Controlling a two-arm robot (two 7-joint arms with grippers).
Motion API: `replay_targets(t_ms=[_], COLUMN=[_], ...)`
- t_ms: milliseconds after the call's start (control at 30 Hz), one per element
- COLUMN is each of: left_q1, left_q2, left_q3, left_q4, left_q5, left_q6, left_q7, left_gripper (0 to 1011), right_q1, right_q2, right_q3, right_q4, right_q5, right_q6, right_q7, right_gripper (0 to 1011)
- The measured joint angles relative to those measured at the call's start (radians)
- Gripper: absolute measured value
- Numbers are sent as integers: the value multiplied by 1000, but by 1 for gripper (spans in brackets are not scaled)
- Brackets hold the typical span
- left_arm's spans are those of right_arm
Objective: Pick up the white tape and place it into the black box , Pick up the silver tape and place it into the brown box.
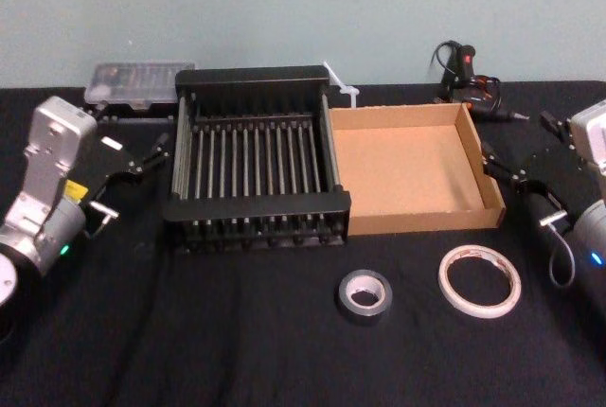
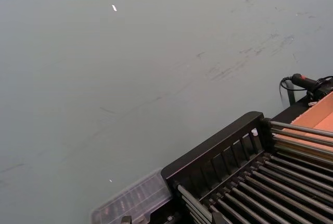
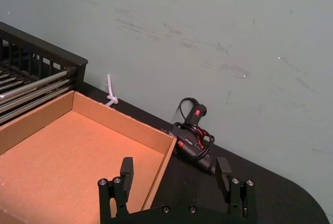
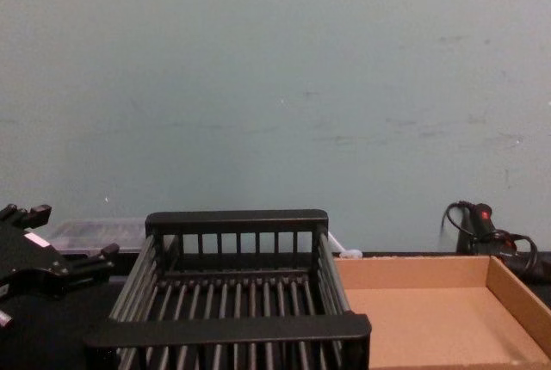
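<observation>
The white tape [image 1: 447, 282], a thin white ring with reddish print, lies flat on the black cloth at the front right. To its left lies the silver tape [image 1: 365, 311], a smaller grey roll. Behind them stand the black box [image 1: 256, 203], a slatted crate, and the brown box [image 1: 412, 222], side by side with nothing inside. My left gripper [image 1: 151, 153] hovers open just left of the crate, also seen in the chest view [image 4: 69, 234]. Open as well, my right gripper [image 1: 502, 166] hangs by the cardboard tray's right wall [image 3: 161, 166]; its fingers [image 3: 126, 171] hold nothing.
A clear plastic case [image 1: 133, 85] sits behind the crate at the back left. A black glue gun [image 1: 464, 71] with cables lies at the back right, and a white zip tie [image 1: 341, 85] lies behind the boxes. A grey-green wall closes off the back.
</observation>
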Motion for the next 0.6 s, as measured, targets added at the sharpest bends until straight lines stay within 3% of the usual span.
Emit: replay_targets(t_ms=[333,600], left_q1=[0,0], left_q2=[0,0], left_q3=[0,0], left_q4=[0,0], left_q5=[0,0], left_q6=[0,0], left_q7=[0,0], left_gripper=[1001,1001], right_q1=[-68,-154], right_q2=[18,56], right_q3=[49,111], right_q4=[-69,-175], right_q5=[47,121], right_q6=[34,99], right_q7=[38,86], right_gripper=[1002,1002])
